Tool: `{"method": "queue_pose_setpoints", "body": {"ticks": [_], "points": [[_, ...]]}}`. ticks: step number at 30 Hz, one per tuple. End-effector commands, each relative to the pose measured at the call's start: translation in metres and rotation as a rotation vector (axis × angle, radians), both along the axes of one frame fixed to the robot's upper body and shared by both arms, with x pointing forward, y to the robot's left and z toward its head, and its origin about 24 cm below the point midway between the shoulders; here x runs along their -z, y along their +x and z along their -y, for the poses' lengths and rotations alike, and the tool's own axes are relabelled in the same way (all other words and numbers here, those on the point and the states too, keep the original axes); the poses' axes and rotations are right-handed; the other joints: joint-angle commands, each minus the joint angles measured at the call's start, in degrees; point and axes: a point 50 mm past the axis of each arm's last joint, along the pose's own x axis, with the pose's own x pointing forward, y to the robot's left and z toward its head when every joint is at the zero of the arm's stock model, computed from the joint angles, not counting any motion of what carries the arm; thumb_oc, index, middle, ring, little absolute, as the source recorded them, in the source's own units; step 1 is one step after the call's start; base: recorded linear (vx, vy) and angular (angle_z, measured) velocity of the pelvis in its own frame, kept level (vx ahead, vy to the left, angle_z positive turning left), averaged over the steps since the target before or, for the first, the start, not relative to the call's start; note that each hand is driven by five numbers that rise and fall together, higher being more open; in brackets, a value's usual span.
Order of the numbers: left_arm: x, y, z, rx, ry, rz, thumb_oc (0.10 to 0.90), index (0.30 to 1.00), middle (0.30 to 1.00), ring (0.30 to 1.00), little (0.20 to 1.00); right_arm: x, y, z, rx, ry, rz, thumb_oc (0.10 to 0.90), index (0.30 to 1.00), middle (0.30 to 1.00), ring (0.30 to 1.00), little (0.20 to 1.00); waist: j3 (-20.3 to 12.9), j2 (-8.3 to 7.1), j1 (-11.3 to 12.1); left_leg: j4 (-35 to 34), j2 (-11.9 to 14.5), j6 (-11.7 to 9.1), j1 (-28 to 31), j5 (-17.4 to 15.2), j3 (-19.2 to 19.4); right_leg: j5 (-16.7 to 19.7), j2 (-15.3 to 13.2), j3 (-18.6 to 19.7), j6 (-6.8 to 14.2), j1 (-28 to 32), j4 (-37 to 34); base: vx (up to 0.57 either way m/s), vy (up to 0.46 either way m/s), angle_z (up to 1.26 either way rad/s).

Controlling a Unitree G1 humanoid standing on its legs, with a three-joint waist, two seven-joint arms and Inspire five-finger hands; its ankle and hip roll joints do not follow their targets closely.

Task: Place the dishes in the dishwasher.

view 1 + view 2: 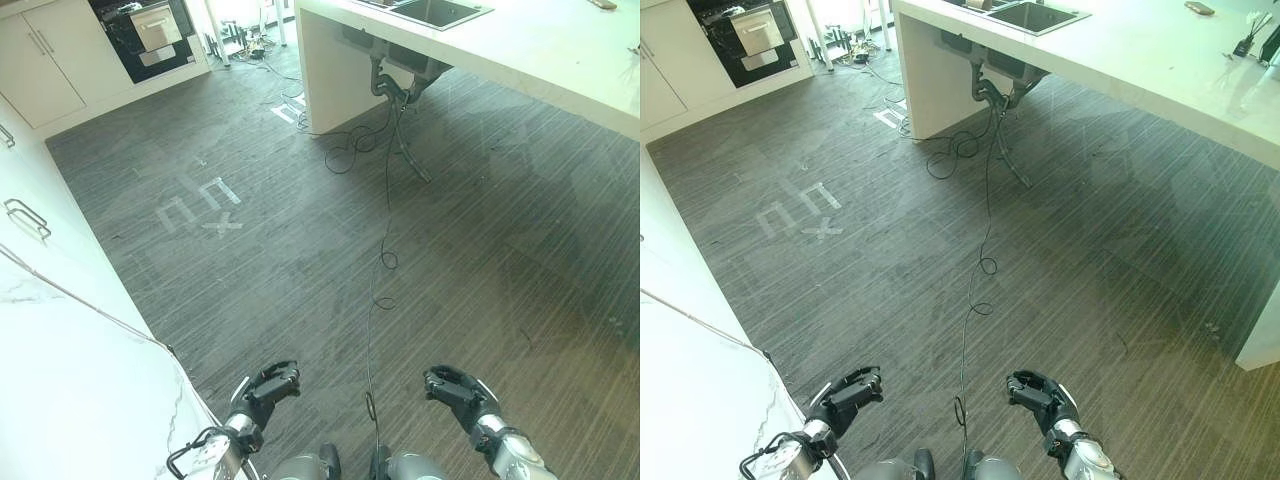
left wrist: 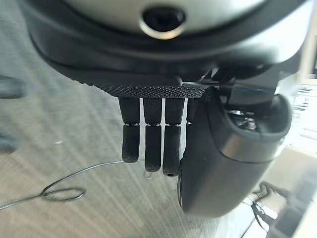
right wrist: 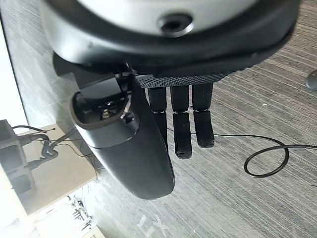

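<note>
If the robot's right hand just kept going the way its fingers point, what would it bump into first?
Probably nothing soon. The right hand, fingers relaxed and empty, points out over bare grey floor. Far ahead stands the white counter with the sink, but depth is hard to judge.

A sink [image 1: 432, 12] sits in the counter [image 1: 540, 60], cabinets [image 1: 45, 60] far left.

Dark grey wood-grain floor [image 1: 300, 270] with white tape marks [image 1: 198, 207]; white island counter [image 1: 520, 50] with inset sink [image 1: 437, 11] far right, white cabinets [image 1: 45, 60] and a black built-in oven [image 1: 150, 35] far left.
</note>
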Motion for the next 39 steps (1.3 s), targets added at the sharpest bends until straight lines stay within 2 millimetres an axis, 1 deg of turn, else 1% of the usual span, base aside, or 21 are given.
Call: {"method": "queue_pose_setpoints", "body": {"ticks": [1, 11, 13, 14, 15, 16, 17, 19, 22, 23, 26, 28, 29, 32, 33, 34, 35, 36, 37, 38, 39], "points": [[-0.01, 0.013, 0.01, 0.047, -0.085, 0.075, 0.8, 0.9, 0.9, 0.9, 0.9, -0.017, 0.019, 0.009, 0.021, 0.001, 0.106, 0.8, 0.9, 0.9, 0.9, 0.9, -2.06, 0.36, -0.52, 4.12, 2.41, -3.99, 1.18, -8.42, -0.66, -5.59, -0.03, -0.22, 4.65, 3.43, 0.05, -0.01, -0.054, 0.0], [0.019, -0.011, 0.004, 0.035, 0.065, -0.16, 0.8, 0.9, 0.9, 0.9, 0.9, 0.003, 0.005, 0.003, -0.022, 0.005, -0.03, 0.8, 0.9, 0.9, 0.9, 0.9, -1.39, -0.15, -0.99, 4.12, 3.01, -4.34, 2.01, -8.04, -0.53, -6.17, 1.32, -0.17, 3.64, 4.11, 0.05, 0.01, -0.098, 0.04], [0.022, -0.014, 0.005, 0.012, 0.054, -0.187, 0.8, 0.9, 0.9, 0.9, 0.9, 0.005, 0.004, 0.001, -0.028, 0.008, -0.046, 0.8, 0.9, 0.9, 0.9, 0.9, -1.02, -0.32, -0.94, 4.12, 2.72, -4.3, 3.08, -7.5, 0.07, -6.1, 1.27, -0.19, 3.32, 4.27, 0.05, 0.05, -0.131, 0.11], [0.023, -0.014, 0.007, -0.034, -0.004, -0.172, 0.8, 0.9, 0.9, 0.9, 0.9, 0.005, 0.005, 0.0, -0.06, -0.006, -0.042, 0.8, 0.9, 0.9, 0.9, 0.9, -0.25, -1.05, -0.71, 4.12, 1.55, -3.49, 4.69, -7.11, 1.64, -5.98, 0.37, 0.08, 2.75, 4.6, 0.05, 0.09, -0.161, 0.08], [0.021, -0.011, 0.007, -0.032, 0.003, -0.15, 0.8, 0.9, 0.9, 0.9, 0.9, 0.003, 0.008, 0.0, -0.07, -0.023, -0.031, 0.8, 0.9, 0.9, 0.9, 0.9, 0.56, -2.18, -0.17, 4.19, 0.22, -3.36, 5.27, -4.08, 2.31, -5.74, -0.57, 0.9, 2.14, 4.94, 0.05, 0.07, -0.207, -0.01], [0.019, -0.007, 0.008, -0.032, 0.009, -0.133, 0.8, 0.9, 0.9, 0.9, 0.9, 0.002, 0.01, 0.0, -0.078, -0.033, -0.021, 0.8, 0.9, 0.9, 0.9, 0.9, 1.91, -2.59, 0.35, 11.69, 0.43, -3.84, 1.56, -2.88, 1.7, -5.36, -0.5, 1.37, 1.44, 5.35, 0.05, 0.01, -0.208, -0.15], [0.018, -0.005, 0.008, -0.033, 0.017, -0.118, 0.8, 0.9, 0.9, 0.9, 0.9, 0.001, 0.01, 0.0, -0.082, -0.033, -0.012, 0.8, 0.9, 0.9, 0.9, 0.9, 3.04, -2.55, 0.74, 18.85, 0.94, -4.56, -2.71, -1.54, 0.83, -4.98, 0.08, 1.7, 0.88, 5.57, 0.05, -0.02, -0.195, -0.18], [0.016, -0.003, 0.007, -0.028, 0.054, -0.099, 0.8, 0.9, 0.9, 0.9, 0.9, 0.0, 0.01, 0.005, -0.078, -0.041, -0.005, 0.8, 0.9, 0.9, 0.9, 0.9, 4.66, -1.96, 1.19, 24.94, 2.23, -6.31, -8.35, 2.12, 0.8, -5.06, 1.43, 2.4, 0.11, 6.36, 0.05, 0.13, -0.095, 0.24], [0.016, -0.006, 0.0, -0.048, 0.122, -0.113, 0.8, 0.9, 0.9, 0.9, 0.9, 0.0, 0.012, 0.003, -0.121, -0.072, -0.013, 0.8, 0.9, 0.9, 0.9, 0.9, 5.35, -0.82, 2.57, 9.08, 1.0, -7.54, -10.08, 9.21, 1.18, -6.17, 2.29, 2.46, 0.37, 8.4, 0.05, 0.37, 0.091, -0.07], [0.017, -0.008, -0.001, -0.049, 0.144, -0.128, 0.8, 0.9, 0.9, 0.9, 0.9, 0.001, 0.012, 0.001, -0.12, -0.07, -0.021, 0.8, 0.9, 0.9, 0.9, 0.9, 5.38, -0.08, 3.17, 4.12, 2.22, -8.46, -12.31, 11.39, 0.2, -6.89, 3.07, 1.88, 0.3, 9.5, 0.05, 0.42, 0.149, -0.35], [0.02, -0.012, -0.001, -0.05, 0.151, -0.15, 0.8, 0.9, 0.9, 0.9, 0.9, 0.002, 0.01, 0.002, -0.113, -0.07, -0.03, 0.8, 0.9, 0.9, 0.9, 0.9, 5.49, 1.05, 3.37, 4.12, 5.63, -9.47, -17.24, 10.91, 0.84, -7.97, 4.2, 0.53, -0.07, 10.9, 0.05, 0.32, 0.127, -0.27], [0.021, -0.014, 0.0, -0.046, 0.154, -0.158, 0.8, 0.9, 0.9, 0.9, 0.9, 0.003, 0.007, 0.004, -0.106, -0.08, -0.032, 0.8, 0.9, 0.9, 0.9, 0.9, 5.03, 1.12, 2.87, 4.12, 7.73, -9.14, -16.92, 8.6, 6.12, -9.22, 3.44, -1.57, 0.38, 12.56, 0.05, 0.51, 0.247, -0.06], [0.022, -0.017, 0.0, -0.049, 0.152, -0.163, 0.8, 0.9, 0.9, 0.9, 0.9, 0.004, 0.006, 0.003, -0.106, -0.085, -0.033, 0.8, 0.9, 0.9, 0.9, 0.9, 4.49, 1.23, 2.93, 4.12, 7.77, -8.75, -16.75, 7.56, 7.2, -9.8, 3.41, -1.81, 0.74, 13.35, 0.05, 0.54, 0.298, 0.05], [0.026, -0.026, -0.004, -0.052, 0.182, -0.185, 0.8, 0.9, 0.9, 0.9, 0.9, 0.007, 0.003, 0.001, -0.108, -0.083, -0.035, 0.8, 0.9, 0.9, 0.9, 0.9, 2.62, 0.36, 4.78, 4.12, 4.4, -6.32, -15.9, 4.51, 4.76, -10.93, 2.8, -1.29, 2.03, 18.57, 0.05, 0.51, 0.277, -0.01], [0.026, -0.027, -0.007, -0.047, 0.194, -0.189, 0.8, 0.9, 0.9, 0.9, 0.9, 0.007, 0.003, 0.001, -0.111, -0.084, -0.029, 0.8, 0.9, 0.9, 0.9, 0.9, 1.78, -0.01, 4.97, 4.12, 3.69, -5.33, -14.97, 3.08, 5.09, -8.76, 2.34, -2.36, 3.19, 20.35, 0.05, 0.48, 0.257, -0.51], [0.026, -0.027, -0.009, -0.038, 0.206, -0.192, 0.8, 0.9, 0.9, 0.9, 0.9, 0.006, 0.005, -0.001, -0.119, -0.09, -0.02, 0.8, 0.9, 0.9, 0.9, 0.9, 0.92, -0.22, 4.7, 4.12, 2.63, -4.0, -13.74, 1.43, 5.06, -2.38, 1.8, -3.37, 5.68, 22.04, 0.09, 0.46, 0.31, -0.44], [0.025, -0.027, -0.01, -0.023, 0.218, -0.191, 0.8, 0.9, 0.9, 0.9, 0.9, 0.004, 0.007, -0.004, -0.127, -0.097, -0.008, 0.8, 0.9, 0.9, 0.9, 0.9, 0.75, -0.38, 4.22, 4.12, 1.28, -2.52, -12.69, 0.24, 4.89, 2.82, 0.31, -2.86, 8.42, 19.91, 6.95, 0.46, 0.393, -0.32], [0.024, -0.023, -0.012, 0.008, 0.244, -0.184, 0.8, 0.9, 0.9, 0.9, 0.9, 0.001, 0.012, -0.008, -0.128, -0.111, 0.021, 0.8, 0.9, 0.9, 0.9, 0.9, 0.84, -0.65, 3.16, 4.12, -1.08, -0.07, -11.08, -1.56, 3.86, 9.93, -0.49, 0.07, 12.19, 15.1, 19.75, 0.33, 0.338, -0.07], [0.023, -0.02, -0.014, 0.018, 0.257, -0.185, 0.8, 0.9, 0.9, 0.9, 0.9, -0.001, 0.014, -0.01, -0.124, -0.115, 0.033, 0.8, 0.9, 0.9, 0.9, 0.9, 0.91, -0.69, 2.79, 4.12, -2.07, 0.93, -10.38, -2.32, 2.89, 13.07, -0.64, 1.33, 13.46, 12.57, 25.9, 0.33, 0.318, 0.05], [0.022, -0.017, -0.015, 0.021, 0.272, -0.191, 0.8, 0.9, 0.9, 0.9, 0.9, -0.003, 0.017, -0.012, -0.12, -0.117, 0.047, 0.8, 0.9, 0.9, 0.9, 0.9, 0.88, -0.29, 2.34, 4.12, -2.92, 1.89, -9.47, -3.26, 1.45, 14.69, -1.79, 2.15, 13.33, 8.3, 32.77, 0.23, 0.203, 0.71], [0.022, -0.016, -0.015, 0.02, 0.278, -0.195, 0.8, 0.9, 0.9, 0.9, 0.9, -0.003, 0.019, -0.013, -0.118, -0.12, 0.055, 0.8, 0.9, 0.9, 0.9, 0.9, 0.99, 0.16, 1.99, 4.12, -3.08, 2.3, -8.72, -3.74, 0.89, 13.93, -2.25, 2.15, 12.46, 6.3, 34.45, 0.26, 0.179, 0.82]]}}
